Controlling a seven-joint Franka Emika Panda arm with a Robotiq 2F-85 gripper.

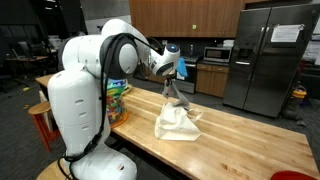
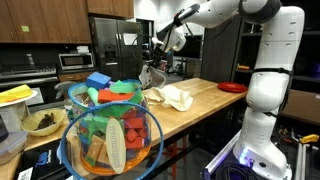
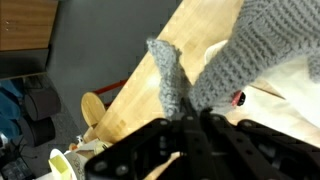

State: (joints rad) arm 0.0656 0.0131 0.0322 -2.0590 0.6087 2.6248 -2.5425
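My gripper [image 1: 175, 78] hangs above the wooden table [image 1: 250, 140] and is shut on a grey knitted cloth [image 1: 176, 95] that dangles from it. In the wrist view the grey knitted cloth [image 3: 235, 55] fills the upper right and my black jaws [image 3: 190, 125] are closed on it. Below it a cream cloth [image 1: 177, 123] lies crumpled on the table. It also shows in the other exterior view [image 2: 177, 97], with my gripper [image 2: 158, 62] and the grey cloth [image 2: 152, 75] above its left end.
A clear blue-rimmed tub full of colourful toys stands in the foreground. A red plate [image 2: 231, 88] lies at the table's far end. A wooden bowl [image 2: 43, 122] sits at left. A steel fridge [image 1: 265, 55] stands behind the table.
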